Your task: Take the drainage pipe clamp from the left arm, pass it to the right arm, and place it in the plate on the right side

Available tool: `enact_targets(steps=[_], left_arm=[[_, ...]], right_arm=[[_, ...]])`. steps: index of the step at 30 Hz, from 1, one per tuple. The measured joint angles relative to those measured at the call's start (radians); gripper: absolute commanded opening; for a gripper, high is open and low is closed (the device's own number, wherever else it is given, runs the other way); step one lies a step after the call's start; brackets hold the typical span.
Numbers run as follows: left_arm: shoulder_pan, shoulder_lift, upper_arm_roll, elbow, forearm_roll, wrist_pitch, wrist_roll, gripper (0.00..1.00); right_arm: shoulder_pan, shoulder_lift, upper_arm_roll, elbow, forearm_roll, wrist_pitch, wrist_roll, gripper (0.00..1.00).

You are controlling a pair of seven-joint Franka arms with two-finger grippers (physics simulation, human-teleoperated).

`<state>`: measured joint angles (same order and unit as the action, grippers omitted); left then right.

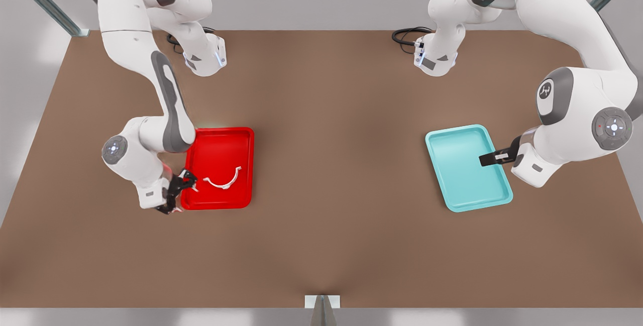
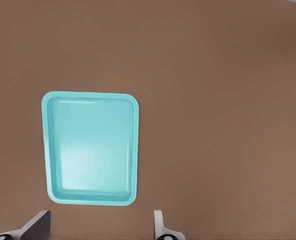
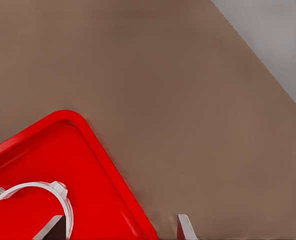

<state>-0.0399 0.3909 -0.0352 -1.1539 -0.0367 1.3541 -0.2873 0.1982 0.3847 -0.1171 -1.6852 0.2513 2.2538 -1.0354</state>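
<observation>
- Here, a brown table (image 1: 326, 115) holds the plate (image 1: 221, 140) at the front view's left and a teal tray (image 1: 452, 150) at its right.
- The drainage pipe clamp (image 1: 223, 178) lies free inside the plate.
- The right gripper (image 1: 182, 185) hovers at the plate's edge, fingers parted and empty; the left gripper (image 1: 490, 158) waits over the teal tray, fingers wide.
- Placement looks done; next comes retreat.

In the right wrist view, the plate (image 3: 88, 165) and drainage pipe clamp (image 3: 48, 192) are cut off at the lower left of the frame. Both arms are cut off at the top of the front view.
</observation>
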Motion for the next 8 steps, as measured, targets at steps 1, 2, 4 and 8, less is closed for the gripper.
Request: enact_targets(steps=[1, 2, 4, 8], left_arm=[[0.0, 0.0, 0.0, 0.0, 0.0, -0.001, 0.002, 1.0], [0.0, 0.0, 0.0, 0.0, 0.0, -0.002, 0.005, 1.0], [0.001, -0.001, 0.0, 0.0, 0.0, -0.004, 0.009, 1.0], [0.001, -0.001, 0.0, 0.0, -0.001, -0.006, 0.015, 1.0]], right_arm=[[0.041, 0.0, 0.001, 0.126, -0.054, -0.115, 0.067, 1.0], [0.071, -0.021, 0.0, 0.206, -0.098, -0.226, 0.13, 1.0], [0.064, -0.137, -0.003, 0.188, -0.153, -0.398, 0.232, 1.0], [0.0, -0.335, -0.014, 0.083, -0.203, -0.619, 0.387, 1.0]])
